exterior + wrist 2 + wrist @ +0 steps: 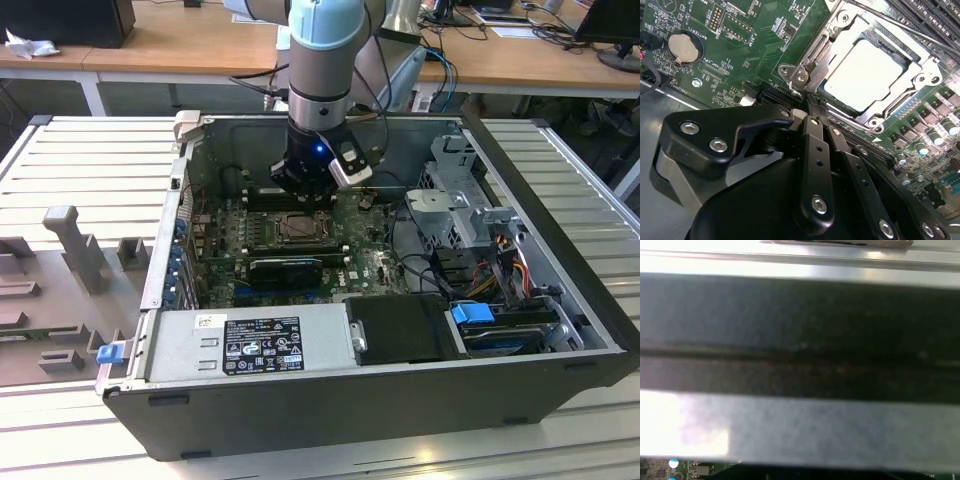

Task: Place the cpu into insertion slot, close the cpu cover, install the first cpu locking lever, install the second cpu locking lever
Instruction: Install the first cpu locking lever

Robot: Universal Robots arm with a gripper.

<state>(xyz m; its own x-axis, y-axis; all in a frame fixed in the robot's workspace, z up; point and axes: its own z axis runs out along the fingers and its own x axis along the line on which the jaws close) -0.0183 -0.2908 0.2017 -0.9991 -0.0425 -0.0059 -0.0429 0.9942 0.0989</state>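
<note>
1. We see the cpu (871, 76) lying flat inside the insertion slot (920, 107); its pale top shows through the square opening of the cpu cover (840, 37), which is down over it.
2. In the exterior view, the arm stands over the green motherboard (228, 232) inside the open computer case (330, 385), and the slot (296, 228) is just in front of the claw (303, 192).
3. In the second wrist view the claw (812, 111) is pressed together, with nothing between its fingers (816, 131). Its tip is just beside the corner of the socket frame, near a hinge piece (801, 75).
4. A thin metal rod, probably a locking lever (900, 26), runs along the far edge of the cover. We cannot tell if it is already hooked.
5. We judge that the step in hand is a lever. To do it well, the closed tip should push the lever slowly down and sideways under its catch, without touching the chip or the small parts around the socket.
</note>
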